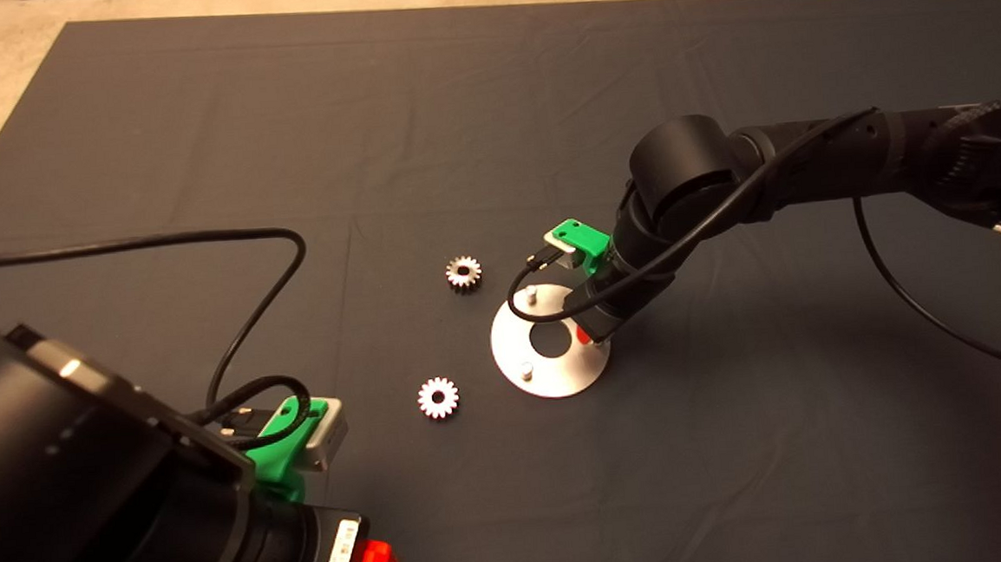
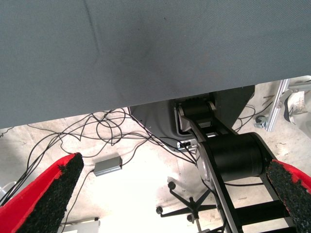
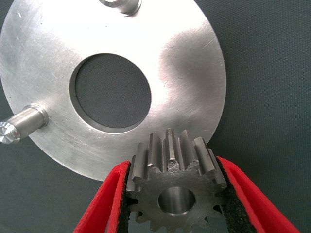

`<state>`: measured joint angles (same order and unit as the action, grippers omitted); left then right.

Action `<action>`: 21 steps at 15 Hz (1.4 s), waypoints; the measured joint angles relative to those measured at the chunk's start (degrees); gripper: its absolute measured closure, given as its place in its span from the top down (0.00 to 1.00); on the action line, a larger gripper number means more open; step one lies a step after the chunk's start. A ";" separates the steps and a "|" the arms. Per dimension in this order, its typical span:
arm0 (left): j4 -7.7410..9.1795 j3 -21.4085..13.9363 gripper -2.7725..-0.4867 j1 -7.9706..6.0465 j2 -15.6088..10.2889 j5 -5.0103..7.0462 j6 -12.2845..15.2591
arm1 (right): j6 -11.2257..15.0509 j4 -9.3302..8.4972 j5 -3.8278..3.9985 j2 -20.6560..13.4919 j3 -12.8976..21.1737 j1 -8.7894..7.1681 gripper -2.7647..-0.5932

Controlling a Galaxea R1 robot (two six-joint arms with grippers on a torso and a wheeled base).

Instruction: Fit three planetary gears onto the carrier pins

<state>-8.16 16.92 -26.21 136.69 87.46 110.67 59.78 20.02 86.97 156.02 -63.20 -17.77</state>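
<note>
The right gripper (image 3: 172,194) pinches a toothed steel planetary gear (image 3: 172,187) over the brushed disc's (image 3: 184,68) rim — jaws tight on its flanks, seen only from the wrist. Overhead, two gears (image 1: 463,272) (image 1: 438,398) lie on the dark mat (image 1: 282,112) beside the disc. The left gripper (image 2: 170,194) waits, jaws spread.

Brushed, faintly scratched metal disc (image 3: 184,73), machined metal gear (image 3: 172,182), matt cloth mat (image 1: 283,138), rough black pads (image 3: 221,167).

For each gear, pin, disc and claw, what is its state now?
Right claw: shut on the held gear, over the disc.
Two loose gears: flat on the mat.
Two visible pins: upright, bare.
Left claw: open, parked at the lower left.
</note>
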 joint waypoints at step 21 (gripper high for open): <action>0.00 0.00 0.99 0.04 0.11 0.00 0.00 | -0.03 0.07 0.24 0.35 0.07 0.00 0.23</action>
<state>-8.16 16.92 -26.17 136.80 87.46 110.67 59.75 20.09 87.21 156.37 -63.12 -17.77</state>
